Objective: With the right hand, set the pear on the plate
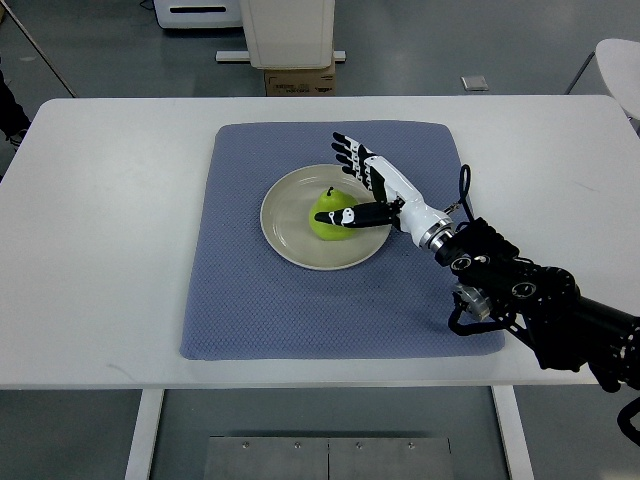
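A green pear (327, 216) sits on the cream plate (290, 235), right of the plate's middle. The plate lies on a blue-grey mat (240, 300) in the middle of the white table (100, 250). My right hand (352, 185) reaches in from the lower right and hovers over the plate's right rim. Its fingers (346, 152) are spread and point up-left, away from the pear. Its thumb (345, 216) lies across the pear, touching or just above it. The hand holds nothing. The left arm does not show.
My right arm's black forearm (520, 290) lies over the mat's lower right corner. Behind the table stand a white cabinet (288, 30) and a cardboard box (298, 80). A white rounded object (620, 60) shows at the far right edge.
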`<state>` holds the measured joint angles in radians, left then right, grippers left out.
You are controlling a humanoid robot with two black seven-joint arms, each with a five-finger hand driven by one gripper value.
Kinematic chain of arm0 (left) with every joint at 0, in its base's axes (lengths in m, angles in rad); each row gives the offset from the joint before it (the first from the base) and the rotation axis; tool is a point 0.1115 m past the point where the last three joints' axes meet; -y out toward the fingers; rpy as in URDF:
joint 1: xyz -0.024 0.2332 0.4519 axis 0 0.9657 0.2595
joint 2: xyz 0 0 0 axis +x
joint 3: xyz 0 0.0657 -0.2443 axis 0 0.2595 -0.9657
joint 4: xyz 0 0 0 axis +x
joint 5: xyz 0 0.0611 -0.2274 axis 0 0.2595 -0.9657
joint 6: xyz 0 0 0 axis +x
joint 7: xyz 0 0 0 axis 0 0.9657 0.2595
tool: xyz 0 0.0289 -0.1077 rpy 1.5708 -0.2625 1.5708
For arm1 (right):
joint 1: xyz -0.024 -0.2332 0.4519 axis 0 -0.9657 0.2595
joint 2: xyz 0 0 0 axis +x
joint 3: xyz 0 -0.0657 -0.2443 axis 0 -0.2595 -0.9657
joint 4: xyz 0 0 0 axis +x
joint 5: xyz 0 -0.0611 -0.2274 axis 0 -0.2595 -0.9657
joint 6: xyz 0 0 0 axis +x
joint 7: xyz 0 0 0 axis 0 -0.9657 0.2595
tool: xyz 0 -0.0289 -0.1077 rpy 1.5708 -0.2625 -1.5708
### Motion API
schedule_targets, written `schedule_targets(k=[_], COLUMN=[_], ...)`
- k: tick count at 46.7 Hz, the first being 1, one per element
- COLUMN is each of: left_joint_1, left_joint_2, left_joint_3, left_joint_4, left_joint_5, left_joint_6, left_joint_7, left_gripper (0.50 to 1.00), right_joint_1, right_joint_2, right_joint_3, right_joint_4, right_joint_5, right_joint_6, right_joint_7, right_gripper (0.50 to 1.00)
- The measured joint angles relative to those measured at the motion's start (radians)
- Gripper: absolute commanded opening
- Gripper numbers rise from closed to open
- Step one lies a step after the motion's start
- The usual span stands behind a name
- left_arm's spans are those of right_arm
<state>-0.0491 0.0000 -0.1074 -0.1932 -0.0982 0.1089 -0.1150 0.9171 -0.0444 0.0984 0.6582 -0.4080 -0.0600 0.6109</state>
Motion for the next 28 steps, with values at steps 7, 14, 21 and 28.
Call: schedule_targets(k=[7, 14, 21, 28], left_joint_1=[0.0, 0.0, 0.0, 0.0], left_joint_2=[0.0, 0.0, 0.0, 0.0], left_joint_3=[0.0, 0.0, 0.0, 0.0], left_joint_4=[0.0, 0.0, 0.0, 0.0], left_joint_5=[0.0, 0.0, 0.0, 0.0], left_joint_6=[0.0, 0.0, 0.0, 0.0], left_joint_7=[0.0, 0.0, 0.0, 0.0], left_gripper=[1.0, 1.0, 1.0, 1.0], right_joint_1=[-0.005, -0.01, -0.015, -0.034], right_joint_2=[-0.039, -0.072, -0.104, -0.126], right_joint_3=[0.013, 0.031, 0.033, 0.038], right_joint_4=[0.003, 0.002, 0.001, -0.001], right_joint_5=[0.003, 0.003, 0.006, 0.01], right_joint_6=[0.001, 0.012, 0.023, 0.023], right_joint_7=[0.0, 0.0, 0.0, 0.0], right_gripper=[0.993, 0.993, 0.991, 0.991])
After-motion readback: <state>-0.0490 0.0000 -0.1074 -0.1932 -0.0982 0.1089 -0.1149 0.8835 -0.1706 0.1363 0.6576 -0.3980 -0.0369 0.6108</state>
